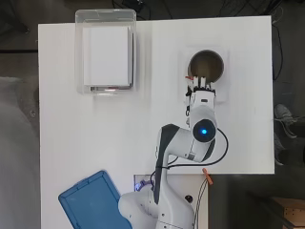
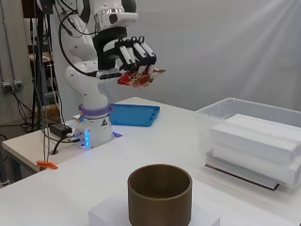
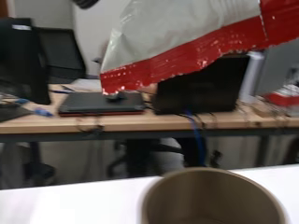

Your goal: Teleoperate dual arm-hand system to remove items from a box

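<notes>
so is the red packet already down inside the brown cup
No, the hand holds the red packet in the air, above the table.

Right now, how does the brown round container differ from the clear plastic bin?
The brown round container is opaque and cylindrical; the clear plastic bin is see-through and rectangular. The container sits on a flat white block, the bin straight on the white table. The container looks empty; the bin holds white flat boxes. The hand hangs over the container, not the bin. Both are open-topped.
</notes>
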